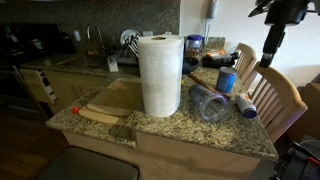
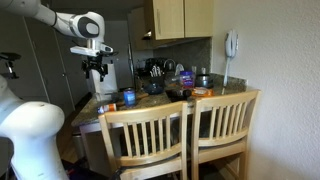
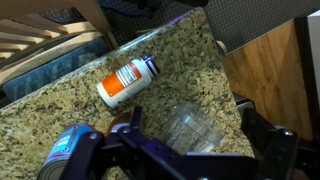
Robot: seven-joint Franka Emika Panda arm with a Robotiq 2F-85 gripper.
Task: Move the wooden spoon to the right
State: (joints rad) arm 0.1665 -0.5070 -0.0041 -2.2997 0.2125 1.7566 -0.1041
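The wooden spoon seems to lie between the clear cup and the blue can on the granite counter (image 1: 108,110). It is small and hard to make out. It is partly hidden in the wrist view. My gripper (image 1: 271,48) hangs high above the far end of the counter and also shows in an exterior view (image 2: 97,68). In the wrist view the gripper (image 3: 195,142) is open and empty, with its fingers wide apart above a clear plastic cup (image 3: 192,125) that lies on its side.
A tall paper towel roll (image 1: 160,75) stands between the gripper and the cutting boards. The clear cup (image 1: 207,102), a blue can (image 1: 227,80) and a white bottle with an orange label (image 3: 128,80) lie near the gripper's end. Wooden chairs (image 2: 190,130) stand against the counter.
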